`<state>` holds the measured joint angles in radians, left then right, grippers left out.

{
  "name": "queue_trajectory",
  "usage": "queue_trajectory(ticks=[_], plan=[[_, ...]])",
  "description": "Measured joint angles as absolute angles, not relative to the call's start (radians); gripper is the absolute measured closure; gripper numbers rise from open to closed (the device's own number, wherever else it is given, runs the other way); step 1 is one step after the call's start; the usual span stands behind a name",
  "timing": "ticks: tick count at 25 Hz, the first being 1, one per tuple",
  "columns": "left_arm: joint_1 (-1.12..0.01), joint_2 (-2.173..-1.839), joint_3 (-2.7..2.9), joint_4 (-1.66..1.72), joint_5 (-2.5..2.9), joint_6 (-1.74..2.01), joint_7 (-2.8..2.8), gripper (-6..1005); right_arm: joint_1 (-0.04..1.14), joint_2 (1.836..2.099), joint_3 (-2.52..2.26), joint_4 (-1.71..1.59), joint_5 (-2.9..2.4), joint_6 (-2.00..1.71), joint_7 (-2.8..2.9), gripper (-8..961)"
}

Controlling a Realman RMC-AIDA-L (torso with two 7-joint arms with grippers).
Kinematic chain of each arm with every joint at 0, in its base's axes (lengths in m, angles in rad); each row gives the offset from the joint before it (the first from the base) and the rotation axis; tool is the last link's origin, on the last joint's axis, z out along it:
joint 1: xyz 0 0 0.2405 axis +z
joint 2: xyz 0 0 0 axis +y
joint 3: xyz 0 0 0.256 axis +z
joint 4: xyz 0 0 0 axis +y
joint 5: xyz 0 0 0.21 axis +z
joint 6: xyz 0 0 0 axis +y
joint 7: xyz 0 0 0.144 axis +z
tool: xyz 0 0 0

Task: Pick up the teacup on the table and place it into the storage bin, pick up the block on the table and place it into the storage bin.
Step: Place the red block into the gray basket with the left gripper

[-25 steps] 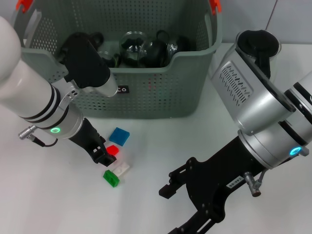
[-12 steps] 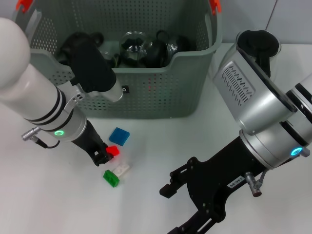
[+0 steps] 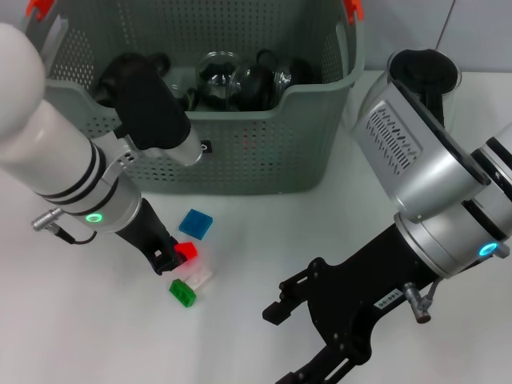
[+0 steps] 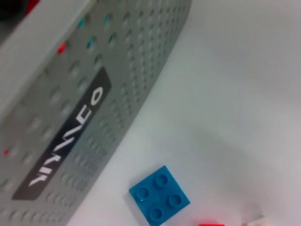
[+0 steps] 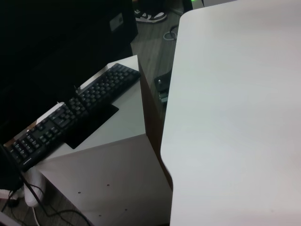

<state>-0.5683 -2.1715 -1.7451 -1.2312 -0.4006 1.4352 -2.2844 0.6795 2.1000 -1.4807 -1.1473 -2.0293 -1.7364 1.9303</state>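
In the head view the storage bin (image 3: 240, 152) stands at the far side of the white table (image 3: 64, 320), with dark glass cups (image 3: 240, 80) lying inside it. The left gripper (image 3: 172, 258) is low over the table just in front of the bin, and its fingers are closed on a red block (image 3: 186, 250). A blue block (image 3: 196, 223) lies flat between that gripper and the bin's front wall, while a white block (image 3: 198, 278) and a green block (image 3: 182, 292) lie touching each other just nearer the robot. The right gripper (image 3: 308, 356) hangs over bare table on the right side, near the front edge, with its black fingers spread apart and nothing between them. A glass carafe (image 3: 424, 76) with a black handle stands beside the bin's right end. In the left wrist view the blue block (image 4: 160, 194) shows its four studs, lying close to the bin's perforated wall (image 4: 136, 56) and the black label (image 4: 66, 141); a sliver of the red block (image 4: 210, 224) sits at the frame's edge. The right wrist view shows the table's bare top (image 5: 235, 108) and, beyond its edge, a keyboard (image 5: 70, 113) on a lower white stand.
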Motion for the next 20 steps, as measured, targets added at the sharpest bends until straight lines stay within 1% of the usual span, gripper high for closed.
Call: queue_trajectory(ticks=[4, 6, 10, 12, 16, 20], plan=[[-0.536, -2.169, -1.792, -1.354, -0.408, 1.521, -2.279, 799, 0.679, 2.100, -1.480, -1.147, -2.029, -1.739, 1.930, 70], [-0.514, -2.168, -1.858, -1.469, -0.432, 1.602, -2.269, 798, 0.678, 2.099, -1.480, -1.147, -2.029, -1.738, 1.929, 70], [-0.506, -2.167, -1.963, -1.581, -0.507, 1.696, -2.253, 798, 0.678, 2.099, -1.480, -1.147, -2.029, -1.739, 1.926, 70], [-0.521, -2.164, -2.089, -1.687, -0.626, 1.790, -2.240, 797, 0.677, 2.098, -1.480, -1.147, -2.029, -1.740, 1.925, 70], [-0.543, -2.159, -2.139, -1.738, -0.686, 1.808, -2.240, 797, 0.676, 2.098, -1.481, -1.150, -2.029, -1.743, 1.925, 70], [-0.625, -2.144, -2.224, -1.726, -0.730, 1.722, -2.245, 796, 0.676, 2.099, -1.481, -1.151, -2.029, -1.745, 1.925, 70]])
